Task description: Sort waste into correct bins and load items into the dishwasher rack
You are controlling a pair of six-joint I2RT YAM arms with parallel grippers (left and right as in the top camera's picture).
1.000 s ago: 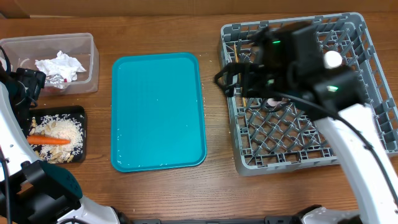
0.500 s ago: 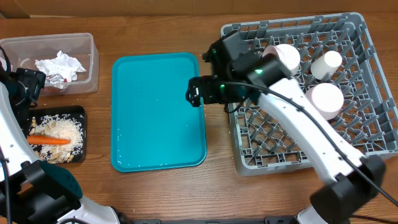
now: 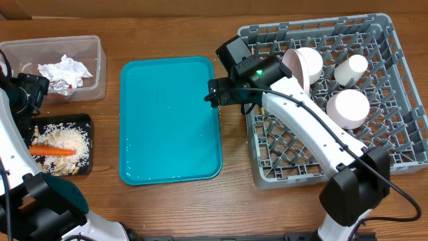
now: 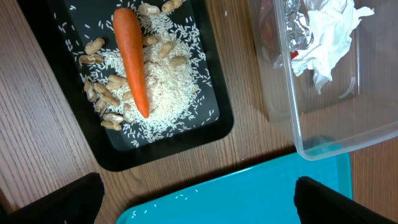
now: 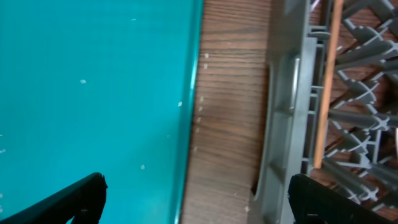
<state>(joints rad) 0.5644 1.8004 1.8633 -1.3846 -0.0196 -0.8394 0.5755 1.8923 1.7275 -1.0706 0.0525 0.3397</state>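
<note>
We are holding the right gripper (image 5: 199,190) spread wide and empty, its two fingers sitting at the lower corners of the wrist view. It is hovering over the strip of wooden table (image 5: 227,93) between the flat teal plastic tray (image 5: 93,81) and the left wall of the grey plastic dishwasher rack (image 5: 283,124). The left gripper (image 4: 199,193) is likewise gaping and carrying nothing, hanging at the far left of the scene where the shallow black tray (image 4: 221,121), the clear plastic bin (image 4: 283,93) and the teal tray's corner are meeting.

We are judging the job as nearly finished. The teal tray is showing only a few stray grains. A tilted pink bowl (image 3: 301,63), a white cup (image 3: 352,67) and a second pink bowl (image 3: 348,107) are sitting around the rack's middle.

The wrist views are adding detail. The right one is showing a thin wooden chopstick (image 5: 326,81) lying in the rack, which the arm is hiding from overhead. The left one is showing an orange carrot (image 4: 130,59) on rice and peanuts (image 4: 109,96) in the black tray, and crumpled white tissue (image 4: 329,31) with foil (image 4: 298,28) in the bin.
</note>
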